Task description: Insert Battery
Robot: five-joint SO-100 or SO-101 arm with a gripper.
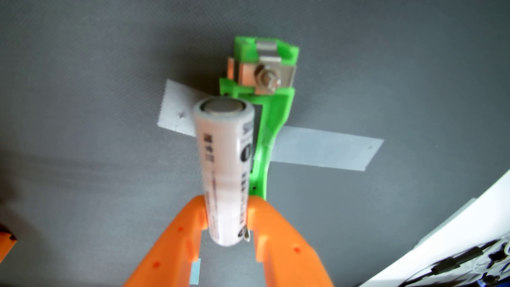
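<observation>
Currently, in the wrist view, the orange gripper (227,209) is clamping its two fingers (176,240) on the lower part of a white cylindrical battery (223,165). The battery is tilted toward the camera, its metal end cap facing up-frame, printed label partly blurred. It is sitting just left of a green battery holder (271,124), overlapping the holder's left edge; whether the two are touching cannot be told. The holder is lying on a grey mat (82,82), fixed by strips of grey tape (325,149). A metal contact with a bolt (267,78) is showing at the holder's far end.
</observation>
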